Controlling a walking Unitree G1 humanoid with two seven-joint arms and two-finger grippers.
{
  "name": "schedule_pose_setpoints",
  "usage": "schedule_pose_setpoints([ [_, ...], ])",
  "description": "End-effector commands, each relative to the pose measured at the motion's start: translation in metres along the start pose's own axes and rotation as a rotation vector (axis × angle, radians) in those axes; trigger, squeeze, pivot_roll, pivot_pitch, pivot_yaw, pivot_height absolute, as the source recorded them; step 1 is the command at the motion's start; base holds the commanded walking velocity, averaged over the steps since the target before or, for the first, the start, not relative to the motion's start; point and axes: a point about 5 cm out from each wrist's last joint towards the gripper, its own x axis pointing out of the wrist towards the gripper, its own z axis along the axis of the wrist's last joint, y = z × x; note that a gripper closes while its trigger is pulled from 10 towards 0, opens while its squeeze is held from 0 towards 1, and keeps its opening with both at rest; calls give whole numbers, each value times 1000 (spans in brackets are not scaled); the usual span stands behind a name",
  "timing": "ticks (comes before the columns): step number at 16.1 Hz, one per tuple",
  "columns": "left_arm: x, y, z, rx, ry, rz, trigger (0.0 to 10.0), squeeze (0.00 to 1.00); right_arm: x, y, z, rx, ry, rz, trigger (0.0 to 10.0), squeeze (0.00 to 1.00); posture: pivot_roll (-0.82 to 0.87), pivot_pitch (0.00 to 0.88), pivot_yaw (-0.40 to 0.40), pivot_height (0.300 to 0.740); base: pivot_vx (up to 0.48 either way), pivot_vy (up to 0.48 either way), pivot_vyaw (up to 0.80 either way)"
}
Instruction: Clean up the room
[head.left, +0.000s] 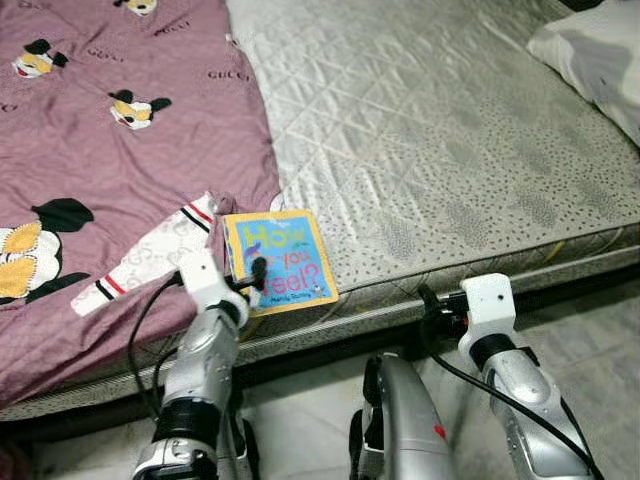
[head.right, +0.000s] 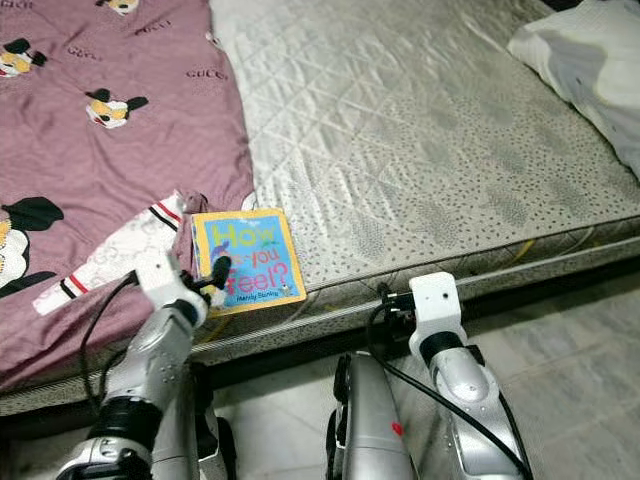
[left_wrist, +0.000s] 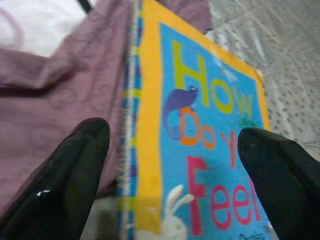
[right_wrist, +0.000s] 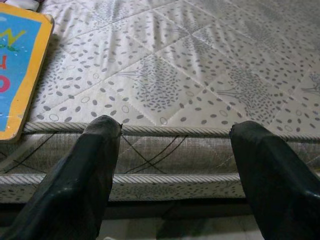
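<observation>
A children's board book (head.left: 280, 260) with a yellow border and blue cover reading "How Do You Feel?" lies flat at the near edge of the grey quilted mattress (head.left: 430, 150), beside a mauve blanket (head.left: 120, 170). My left gripper (head.left: 248, 275) is right at the book's near left corner. In the left wrist view it stands open (left_wrist: 172, 132), and the book (left_wrist: 200, 150) and its spine lie between and just beyond the fingers. My right gripper (right_wrist: 176, 125) is open and empty, low in front of the mattress edge (right_wrist: 165, 131), to the right of the book (right_wrist: 17, 70).
The mauve blanket, printed with cartoon mice, covers the bed's left part, with a white striped cloth piece (head.left: 150, 255) on it. A grey-white pillow (head.left: 595, 50) lies at the far right. Tiled floor (head.left: 600, 340) runs below the bed edge by my legs.
</observation>
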Motion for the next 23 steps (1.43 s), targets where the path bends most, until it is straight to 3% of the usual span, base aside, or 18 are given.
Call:
schedule_pose_setpoints([
  [1, -2, 1, -17, -3, 69, -14, 10000, 0, -3, 0, -3, -2, 22, 2, 10000, 0, -144, 260, -24, 575, 0, 0, 0],
  [4, -2, 3, -28, -12, 129, -19, 10000, 0, -1, 3, -1, -3, 18, 9, 10000, 0, -139, 256, -24, 575, 0, 0, 0],
  [10, -3, 2, -33, -38, 133, -15, 10000, 0, 1, 3, 0, -7, 18, 8, 10000, 0, -136, 248, -24, 575, 0, 0, 0],
  [13, 2, 1, -35, -212, 182, -100, 9961, 0, 2, 2, 2, -15, 12, 7, 10000, 0, -149, 248, -32, 575, 0, 0, 0],
  [14, 2, 2, -35, -226, 193, -104, 6157, 0, 2, 2, 3, -17, 10, 8, 10000, 0, -149, 248, -32, 575, 0, 0, 0],
  [16, 3, 7, -38, -258, 232, -101, 824, 0, 2, 1, 5, -26, 2, 7, 10000, 0, -149, 248, -32, 575, 0, 0, 0],
  [17, 3, 10, -40, -243, 255, -88, 0, 0, 2, 0, 6, -29, 1, 5, 10000, 0, -164, 243, -33, 575, 0, 0, 0],
  [23, 7, 14, -33, -301, 234, -85, 0, 0, 1, -3, 11, -43, -23, -2, 10000, 0, -169, 241, -34, 575, 0, 0, 0],
])
